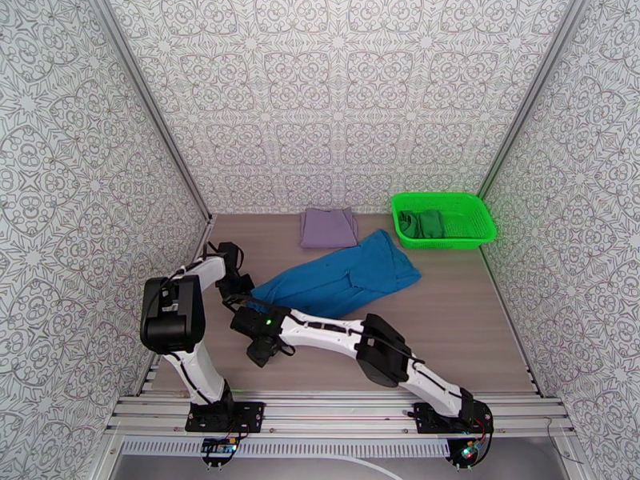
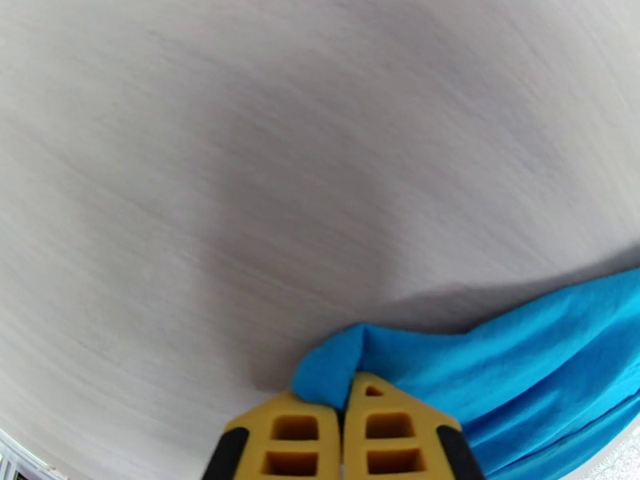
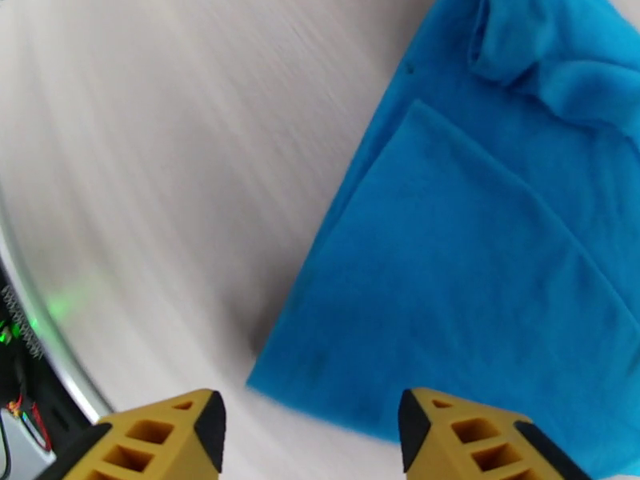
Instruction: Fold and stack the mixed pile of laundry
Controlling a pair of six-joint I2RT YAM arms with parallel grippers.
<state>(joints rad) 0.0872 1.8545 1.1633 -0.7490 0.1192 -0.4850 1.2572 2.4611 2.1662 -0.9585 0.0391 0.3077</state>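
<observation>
Left tool [image 2: 346,400] is clamped tight on a corner of the blue shirt [image 1: 344,278], which lies diagonally mid-worktop [image 1: 456,330]. Right tool [image 3: 310,414] is wide open and empty, hovering over the shirt's near edge. I'd have the right pinch that corner squarely before either lifts, then pull taut together. Lavender garment [image 1: 328,227] lies at the back, dark green one [image 1: 422,223] in the basket [image 1: 482,231].

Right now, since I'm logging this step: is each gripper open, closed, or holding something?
Left gripper: closed, pinching a corner of the blue garment.
Right gripper: open, holding nothing, over the blue garment's edge.
</observation>
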